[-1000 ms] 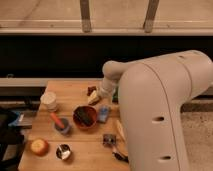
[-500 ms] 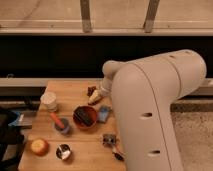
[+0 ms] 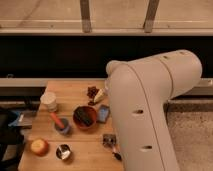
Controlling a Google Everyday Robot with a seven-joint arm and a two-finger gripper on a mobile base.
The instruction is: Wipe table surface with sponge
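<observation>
A small blue sponge (image 3: 104, 114) lies on the wooden table (image 3: 75, 90), just right of a red bowl (image 3: 85, 119). My large white arm (image 3: 145, 100) sweeps down over the right side of the table, and its edge runs right beside the sponge. My gripper is partly in view, a cream finger showing by the dark red snacks.
On the table are a white cup (image 3: 49, 101), a grey bowl holding an orange-handled tool (image 3: 60, 124), an orange fruit (image 3: 39, 146), a metal cup (image 3: 63, 151), dark red snacks (image 3: 92, 92) and a grey object (image 3: 109, 140). A dark ledge runs behind.
My arm has swung left across the view and now covers more of the table's right side. The objects on the table have not moved.
</observation>
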